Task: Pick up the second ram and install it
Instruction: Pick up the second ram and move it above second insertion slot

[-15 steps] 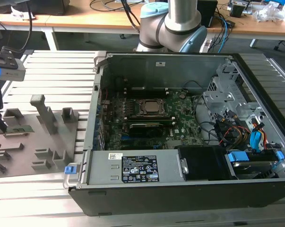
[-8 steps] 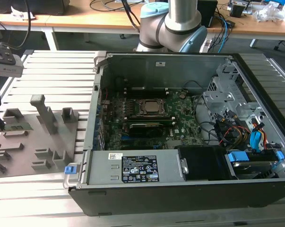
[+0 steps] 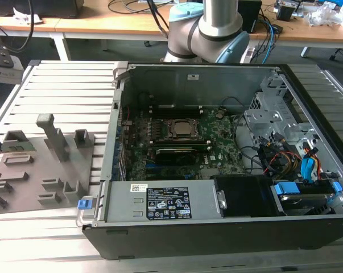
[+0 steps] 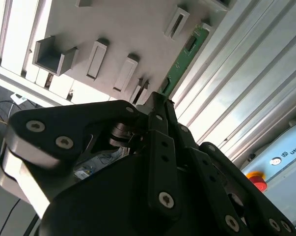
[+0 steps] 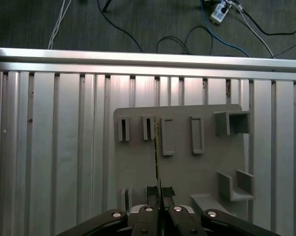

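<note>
My gripper (image 5: 158,192) is shut on the second ram (image 5: 156,147), a thin green stick seen edge-on as a narrow line running out from the fingertips. In the second wrist view the gripper (image 4: 160,98) holds one end of the ram (image 4: 184,54), whose green face and dark chips show. The stick sits over the grey holder plate (image 5: 187,167), near its row of narrow slots (image 5: 148,129). I cannot tell whether it still touches a slot. The open computer case (image 3: 217,142) with the motherboard (image 3: 182,142) lies at the exterior view's right.
The grey holder plate (image 3: 40,170), with raised blocks and slots, lies on the ribbed aluminium table (image 3: 69,85) at the case's left. The arm's base (image 3: 208,34) stands behind the case. Cables and drive cages (image 3: 279,148) fill the case's right side. A black cover (image 3: 245,196) sits at its front.
</note>
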You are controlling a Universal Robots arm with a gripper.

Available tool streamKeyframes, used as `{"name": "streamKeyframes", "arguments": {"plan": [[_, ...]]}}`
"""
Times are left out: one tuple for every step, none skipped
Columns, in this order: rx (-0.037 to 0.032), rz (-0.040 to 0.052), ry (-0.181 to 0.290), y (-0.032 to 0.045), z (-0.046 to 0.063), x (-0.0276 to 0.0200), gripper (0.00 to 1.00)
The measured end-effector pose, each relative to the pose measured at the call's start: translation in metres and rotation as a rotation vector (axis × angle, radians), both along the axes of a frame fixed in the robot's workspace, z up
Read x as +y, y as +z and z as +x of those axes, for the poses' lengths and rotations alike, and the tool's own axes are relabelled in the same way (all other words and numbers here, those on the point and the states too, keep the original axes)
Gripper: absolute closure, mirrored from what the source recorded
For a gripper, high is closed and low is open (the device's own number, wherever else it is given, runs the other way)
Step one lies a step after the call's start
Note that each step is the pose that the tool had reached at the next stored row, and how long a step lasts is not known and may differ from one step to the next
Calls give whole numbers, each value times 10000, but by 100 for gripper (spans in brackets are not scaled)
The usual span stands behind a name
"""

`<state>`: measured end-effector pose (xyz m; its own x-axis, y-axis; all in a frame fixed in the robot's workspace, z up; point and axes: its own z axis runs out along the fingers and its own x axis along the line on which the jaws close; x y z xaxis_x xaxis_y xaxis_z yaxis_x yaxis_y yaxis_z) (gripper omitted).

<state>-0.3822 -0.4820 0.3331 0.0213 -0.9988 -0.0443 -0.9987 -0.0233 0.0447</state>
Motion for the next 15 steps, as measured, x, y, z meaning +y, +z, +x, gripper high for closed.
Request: {"name": "streamKeyframes", "arguments": {"plan": [[0,0,0,10,0,0,86],[-1,0,0,31,0,0,86],[0,0,0,52,1,0,86],[0,0,0,78,1,0,86],[0,0,0,96,1,0,86],[0,0,0,109,1,0,86],[0,0,-1,122,1,0,86],[-1,1,-1,132,1,0,86],[0,0,0,161,1,0,86],[0,-1,0,187,1,0,86],[0,0,0,219,1,0,86],[0,0,0,258,1,0,86],[0,-1,0,333,2,0,86],[0,0,0,395,2,0,86],[0,0,0,419,1,0,86]]}}
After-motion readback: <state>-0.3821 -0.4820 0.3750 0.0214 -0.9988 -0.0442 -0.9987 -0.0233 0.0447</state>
